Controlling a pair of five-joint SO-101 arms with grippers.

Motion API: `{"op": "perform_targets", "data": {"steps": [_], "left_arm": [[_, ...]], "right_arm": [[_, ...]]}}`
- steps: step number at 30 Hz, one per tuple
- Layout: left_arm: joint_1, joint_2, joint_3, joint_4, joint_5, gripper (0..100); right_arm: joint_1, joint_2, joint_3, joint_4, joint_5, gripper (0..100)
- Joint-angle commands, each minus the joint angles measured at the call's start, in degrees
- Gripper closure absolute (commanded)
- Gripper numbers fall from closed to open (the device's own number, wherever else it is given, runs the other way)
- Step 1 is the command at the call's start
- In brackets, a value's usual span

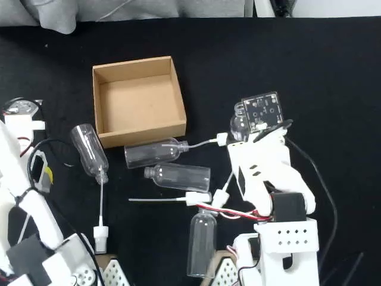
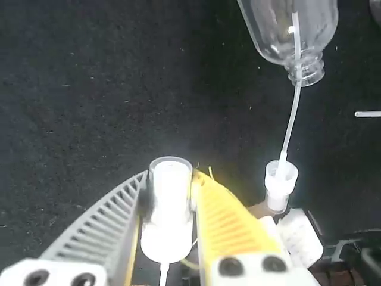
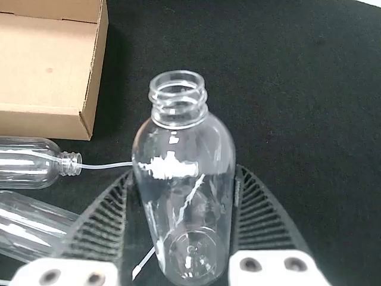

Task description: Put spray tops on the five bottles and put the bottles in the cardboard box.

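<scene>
early stage: cardboard box [image 1: 140,134] holds nothing, no bottle capped yet. right gripper [image 3: 183,176] clamped round an upright open-necked bottle [image 3: 181,143] nr the box; left gripper [image 2: 169,182] pinches a spray top [image 2: 168,205]. 4 other bottles [image 1: 178,177] lie on the table [image 1: 309,71], 2 w/ tubes only partly in.

Setting: a robotics test bench, in a lab or a hobby workshop; which one cannot be told. Evidence: a table [image 1: 333,71] under black cloth bears the cardboard box [image 1: 139,101]. To the right of the box stands the right arm [image 1: 268,173], of white printed plastic, with a bare circuit board [image 1: 262,111] at its wrist and loose red wires [image 1: 238,214] near its base. The left arm [image 1: 24,196], of like build, stands to the left of the box. Grey fabric [image 1: 53,15] lies beyond the box.
</scene>
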State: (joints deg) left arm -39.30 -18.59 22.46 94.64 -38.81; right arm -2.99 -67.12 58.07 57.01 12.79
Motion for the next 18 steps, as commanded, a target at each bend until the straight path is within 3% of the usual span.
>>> {"op": "perform_targets", "data": {"steps": [1,8,18], "left_arm": [[0.8,-6.9,-3.6,0.4,2.7,97],[0.8,-12.0,-3.6,0.4,15.7,97],[0.8,-17.0,-3.6,0.3,25.9,97]], "right_arm": [[1.2,-1.0,-0.5,-1.8,-0.4,90.7],[1.2,-1.0,-0.5,-1.8,-0.4,90.7],[1.1,-1.0,-0.5,-1.7,-0.5,90.7]]}}
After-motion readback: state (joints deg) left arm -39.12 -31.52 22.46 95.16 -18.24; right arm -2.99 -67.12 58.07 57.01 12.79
